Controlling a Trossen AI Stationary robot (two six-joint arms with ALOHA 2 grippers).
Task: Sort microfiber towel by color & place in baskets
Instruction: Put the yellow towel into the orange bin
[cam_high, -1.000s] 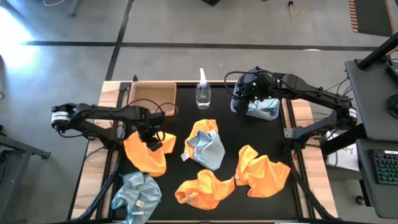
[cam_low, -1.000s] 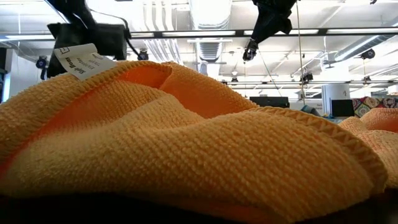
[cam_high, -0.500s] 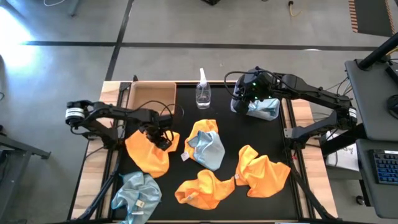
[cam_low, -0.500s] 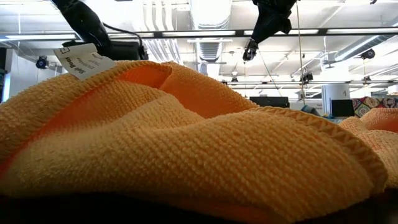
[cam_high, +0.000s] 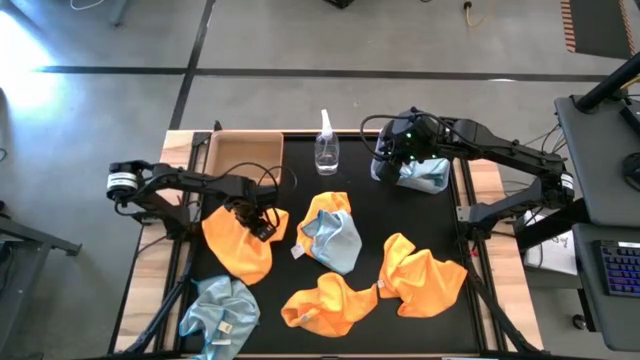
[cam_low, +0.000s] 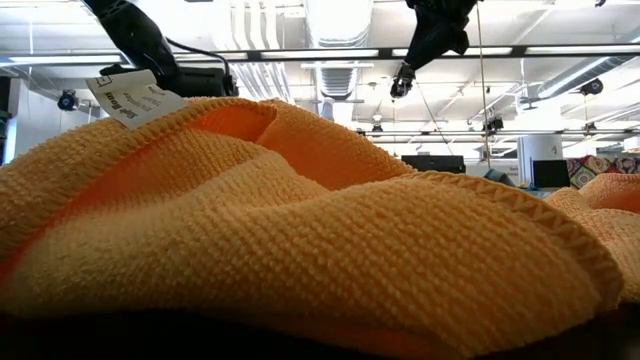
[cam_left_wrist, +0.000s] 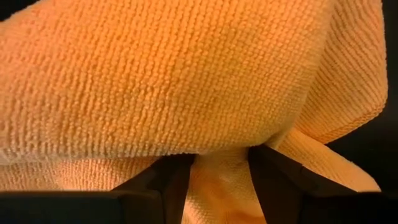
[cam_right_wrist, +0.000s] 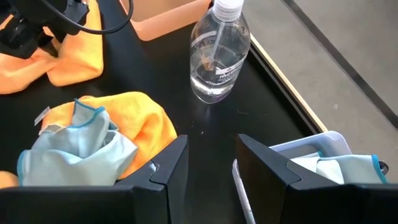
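Note:
An orange microfiber towel (cam_high: 238, 248) lies crumpled at the table's left. My left gripper (cam_high: 263, 226) points down into its far right part, open, with cloth (cam_left_wrist: 217, 180) between the fingers. Other towels lie loose: a pale blue one (cam_high: 220, 308) at the near left, an orange and a pale blue one together (cam_high: 330, 232) in the middle, and two orange ones (cam_high: 328, 302) (cam_high: 422, 276) nearer. My right gripper (cam_right_wrist: 211, 168) hangs open and empty above the grey-blue basket (cam_right_wrist: 329, 138), which holds a pale blue towel (cam_right_wrist: 339, 168). The tan basket (cam_high: 245, 152) stands at the far left. My left gripper comes at the orange towel from above, pointing down. Its open fingers (cam_left_wrist: 166, 186) stand on either side of a raised fold (cam_left_wrist: 219, 168) near the towel's far right edge and touch the cloth. The towel lies slack on the table.
A clear spray bottle (cam_high: 327, 150) stands upright at the far middle, between the two baskets. In the low view an orange towel (cam_low: 300, 230) with a white tag (cam_low: 125, 97) fills the foreground. Bare black tabletop (cam_high: 300, 185) shows between the bottle and the middle towels.
My left gripper has sunk onto the left orange towel, shifting a little toward the table's right, and has kept still over the last half second. That towel has shifted slightly toward the table's right; the other towels lie as before.

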